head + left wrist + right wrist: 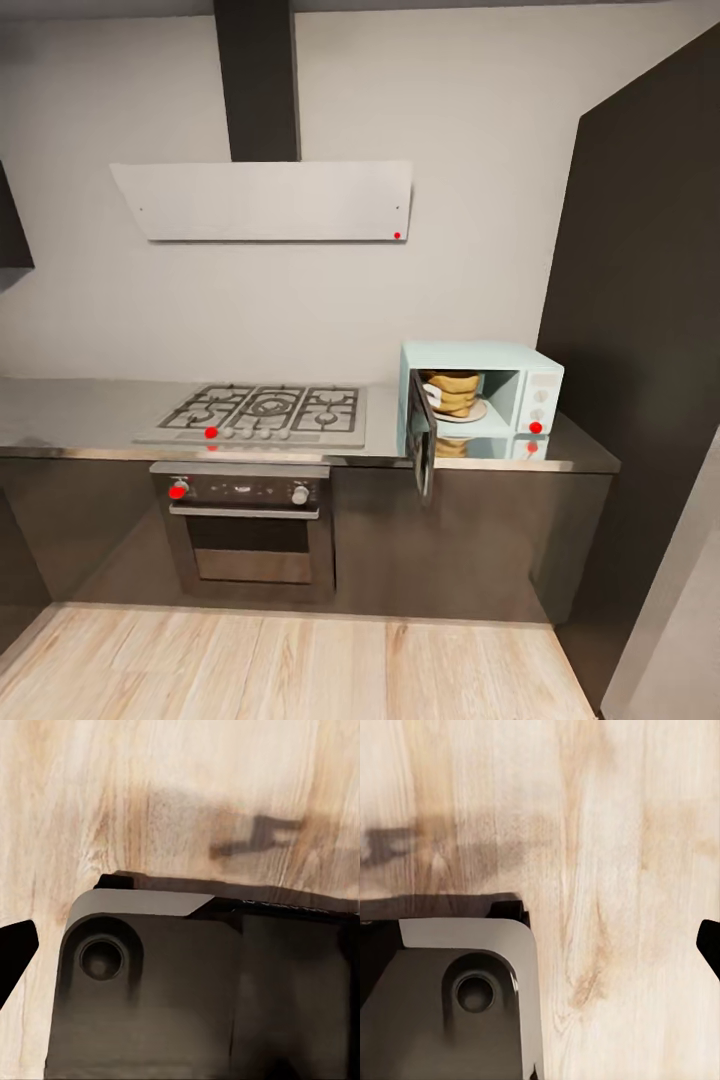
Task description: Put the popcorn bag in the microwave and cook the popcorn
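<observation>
So from the head view, going left to right: the grey countertop (pixel 80 415) runs along the wall, with a gas hob (pixel 262 412) set into it, a white hood (pixel 262 200) above that and a black-fronted oven (pixel 250 525) underneath. Further right sits the mint-blue microwave (pixel 480 395) with its dark door (pixel 421 440) swung wide open toward the camera. The popcorn bag (pixel 452 392) is inside it, sitting on a white plate (pixel 478 411) in the cavity. A tall dark cabinet (pixel 650 350) fills the far right.

Neither hand is anywhere near the bag. The left wrist view looks straight down at the wooden floor (pixel 180 795) and a corner of the robot's dark base (pixel 202 990), with one black fingertip (pixel 15 949) poking in at the edge. The right wrist view is the same deal: floor, grey base corner (pixel 457 990), a sliver of a black fingertip (pixel 709 945). With that little of each gripper showing, I can't tell how far open either one is or whether it holds anything.
</observation>
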